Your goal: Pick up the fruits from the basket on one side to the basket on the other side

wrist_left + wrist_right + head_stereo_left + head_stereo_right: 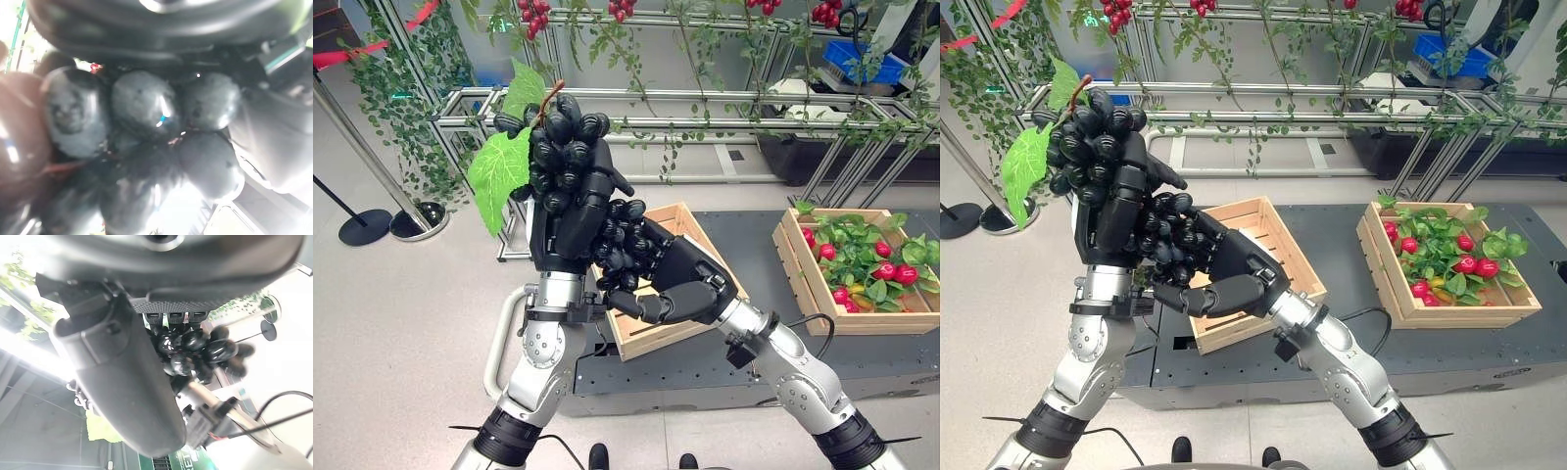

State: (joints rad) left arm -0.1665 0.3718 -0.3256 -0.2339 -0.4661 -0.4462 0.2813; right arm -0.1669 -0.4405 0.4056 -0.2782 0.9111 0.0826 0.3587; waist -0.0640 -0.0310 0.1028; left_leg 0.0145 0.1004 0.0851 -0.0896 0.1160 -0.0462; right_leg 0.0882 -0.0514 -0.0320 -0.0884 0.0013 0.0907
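Glossy, smooth black grapes are shining beside matt green leaves, while pale bare-wood crates are showing grain.

We log no text, label, number or sign that can be read. On a green strip in the right wrist view we note a few pale letters, cut off at the edge, too partial to make out.
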